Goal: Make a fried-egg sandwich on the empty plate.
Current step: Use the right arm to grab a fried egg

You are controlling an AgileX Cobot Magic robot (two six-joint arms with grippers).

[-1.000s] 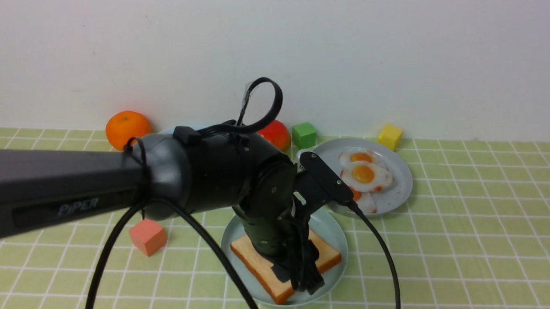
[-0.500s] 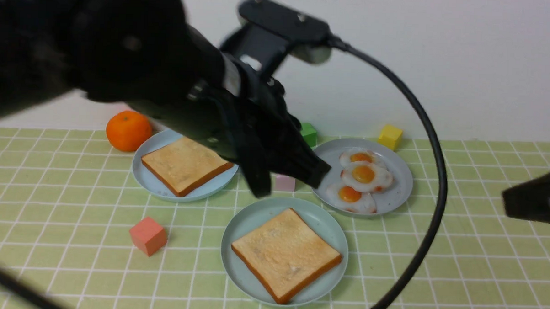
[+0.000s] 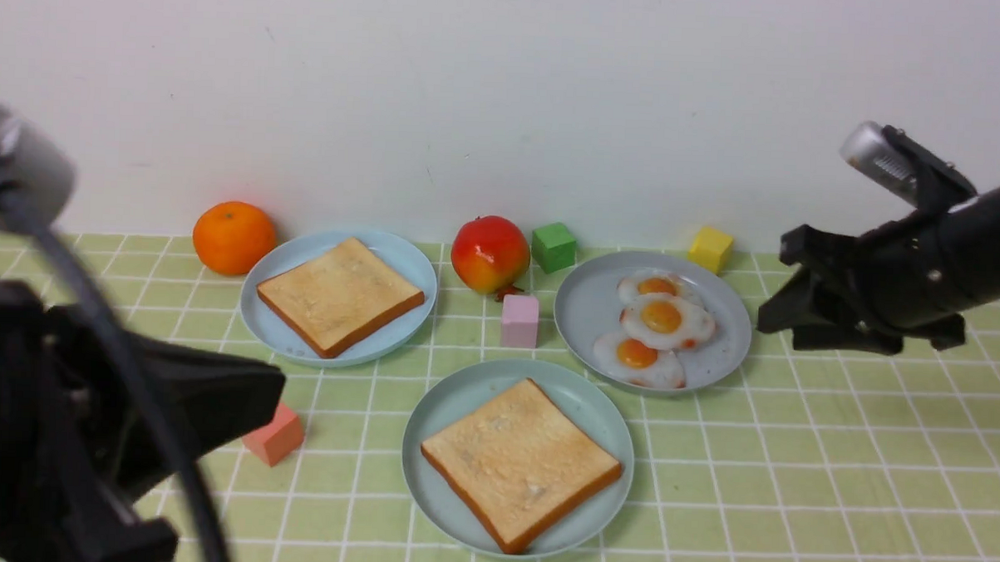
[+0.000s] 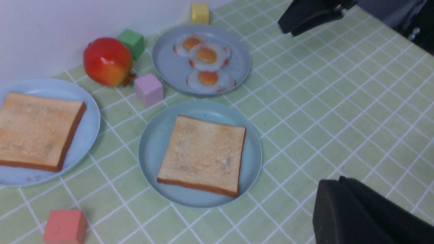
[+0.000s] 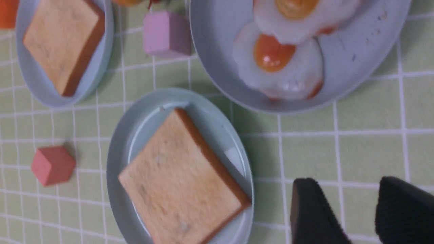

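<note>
The pale grey-teal plate [image 3: 428,428] sits front centre and holds one toast slice [image 3: 520,462]. A second toast slice [image 3: 339,296] lies on the sky-blue plate [image 3: 401,265] at the back left. Three fried eggs lie on the grey-lavender plate [image 3: 582,309] at the back right; the nearest egg [image 3: 637,358] also shows in the right wrist view [image 5: 276,61]. My left gripper [image 3: 276,381] is shut and empty, high at the front left. My right gripper [image 3: 777,336] is open and empty, hovering just right of the egg plate, with bare table between its fingers [image 5: 312,210].
An orange [image 3: 234,237], a red apple [image 3: 490,254], a green cube [image 3: 553,245] and a yellow cube [image 3: 709,248] stand along the back wall. A pink cube [image 3: 520,319] sits between the plates. A salmon cube [image 3: 274,435] lies by my left gripper.
My left arm rose off the toast on the front plate and drew back to the front left, empty. My right arm came in from the right toward the egg plate.
</note>
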